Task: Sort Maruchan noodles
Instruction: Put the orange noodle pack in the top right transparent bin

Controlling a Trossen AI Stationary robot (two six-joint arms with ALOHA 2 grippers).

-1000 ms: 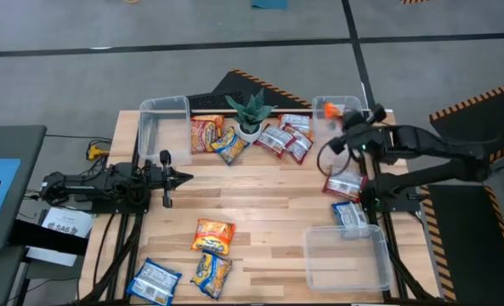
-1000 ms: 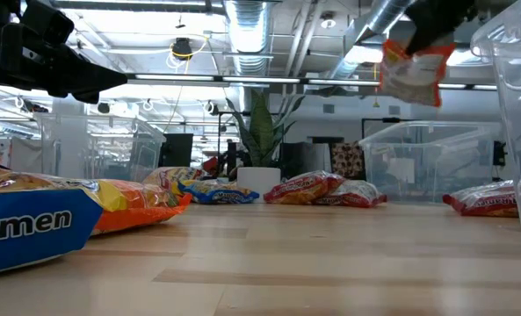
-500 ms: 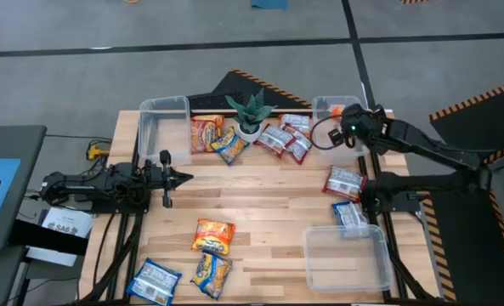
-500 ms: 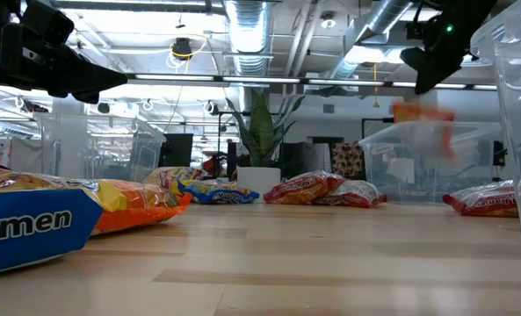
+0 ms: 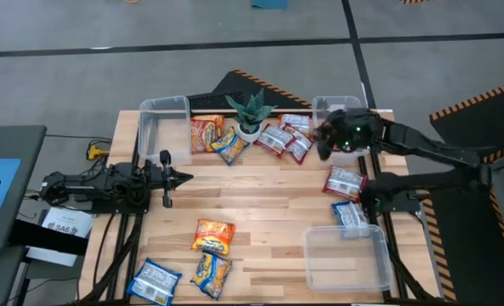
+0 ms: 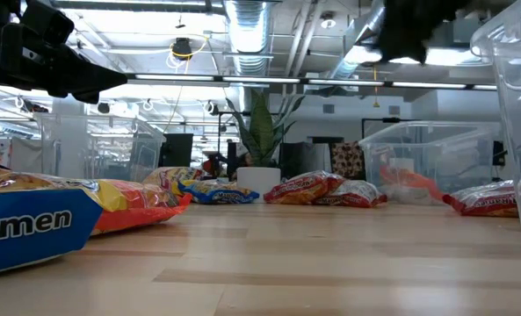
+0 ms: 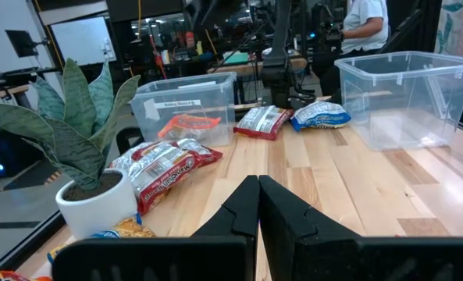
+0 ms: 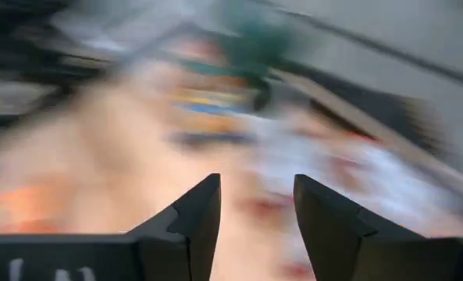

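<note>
My right gripper (image 8: 254, 226), jaws released and empty, hangs at two o'clock beside the bin (image 6: 427, 158) holding an orange packet (image 7: 186, 125); left gripper (image 7: 258, 204), clenched, waits at nine.

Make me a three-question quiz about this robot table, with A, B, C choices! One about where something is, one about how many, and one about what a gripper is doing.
1. Where is the orange packet?
A. Inside the clear bin
B. On the floor
C. In the plant pot

2. How many clear bins sit on the table in the high view?
A. One
B. Three
C. Six

3. How are the right gripper's fingers?
A. Shut on a packet
B. Open, holding nothing
C. Gripping the plant

Answers: 1 A, the left wrist view shows it lying in the bin. 2 B, two at the far corners, one near the right arm. 3 B, its wrist view shows an empty gap.
</note>
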